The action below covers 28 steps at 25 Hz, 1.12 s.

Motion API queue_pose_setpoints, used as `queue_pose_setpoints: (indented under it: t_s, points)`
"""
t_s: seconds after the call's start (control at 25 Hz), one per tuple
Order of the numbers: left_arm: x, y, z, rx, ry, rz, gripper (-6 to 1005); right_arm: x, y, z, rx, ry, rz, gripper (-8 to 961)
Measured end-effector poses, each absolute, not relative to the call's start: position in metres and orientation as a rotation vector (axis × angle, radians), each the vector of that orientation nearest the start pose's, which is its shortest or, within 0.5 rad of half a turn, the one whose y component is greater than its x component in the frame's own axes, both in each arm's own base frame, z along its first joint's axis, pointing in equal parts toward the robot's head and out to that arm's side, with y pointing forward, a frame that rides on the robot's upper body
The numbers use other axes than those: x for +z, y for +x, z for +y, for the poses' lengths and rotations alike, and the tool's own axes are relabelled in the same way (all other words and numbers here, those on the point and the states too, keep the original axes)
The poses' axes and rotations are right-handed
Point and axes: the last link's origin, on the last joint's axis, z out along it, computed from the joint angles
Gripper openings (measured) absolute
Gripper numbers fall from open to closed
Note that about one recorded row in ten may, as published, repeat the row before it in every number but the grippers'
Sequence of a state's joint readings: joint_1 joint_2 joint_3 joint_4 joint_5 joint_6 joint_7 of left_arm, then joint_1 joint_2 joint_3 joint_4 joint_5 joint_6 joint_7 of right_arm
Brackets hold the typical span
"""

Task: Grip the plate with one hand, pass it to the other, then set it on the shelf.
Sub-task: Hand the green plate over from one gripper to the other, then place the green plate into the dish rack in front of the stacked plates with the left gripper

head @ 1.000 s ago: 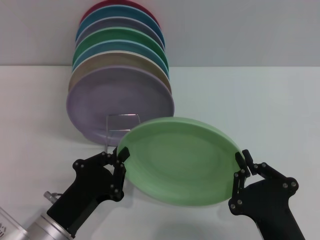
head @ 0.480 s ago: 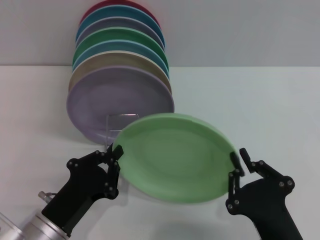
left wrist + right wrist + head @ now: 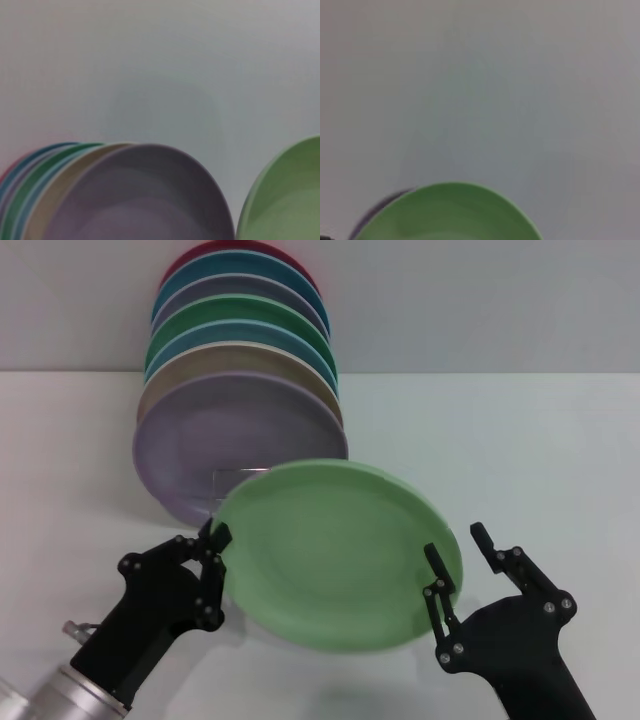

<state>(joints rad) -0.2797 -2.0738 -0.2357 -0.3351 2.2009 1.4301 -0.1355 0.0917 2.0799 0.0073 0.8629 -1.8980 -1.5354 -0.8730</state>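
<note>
The pale mint-green plate (image 3: 335, 555) hangs tilted above the table in the head view, in front of the plate stack. My left gripper (image 3: 214, 560) is shut on its left rim. My right gripper (image 3: 456, 550) is open at the plate's right rim, one finger in front of the plate's face and one past the edge. The plate also shows in the left wrist view (image 3: 287, 200) and in the right wrist view (image 3: 450, 215). Of the wire shelf, only the top of its front loop (image 3: 238, 472) shows; the rest is behind the plate.
A row of upright plates stands at the back left, with a lilac plate (image 3: 215, 445) in front and an emerald-green plate (image 3: 235, 315) farther back. The lilac plate shows at the lower left of the left wrist view (image 3: 145, 200). White table (image 3: 520, 440) lies to the right.
The plate has moved left and slightly up with my left gripper. My right gripper's fingers have spread apart at the plate's right rim.
</note>
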Motion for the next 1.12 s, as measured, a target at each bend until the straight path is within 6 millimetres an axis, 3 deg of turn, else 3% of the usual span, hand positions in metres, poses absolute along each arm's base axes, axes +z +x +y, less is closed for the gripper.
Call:
queue_pose_setpoints:
  t_s: [0.16, 0.32, 0.6, 1.12]
  points:
    - [-0.072, -0.275, 0.229, -1.060, -1.928, -0.398, 34, -0.103, 0.199, 0.153, 0.743, -1.714, 0.045, 372]
    - [-0.058, -0.274, 0.226, -1.123, -1.845, -0.364, 34, -0.105, 0.194, 0.150, 0.777, -1.740, -0.001, 370]
    - [-0.025, -0.288, 0.246, -1.074, -1.667, -0.312, 34, -0.108, 0.211, 0.151, 0.717, -1.771, -0.031, 369]
    - [-0.007, -0.291, 0.260, -1.030, -1.605, -0.210, 34, -0.108, 0.222, 0.159, 0.701, -1.783, 0.014, 370]
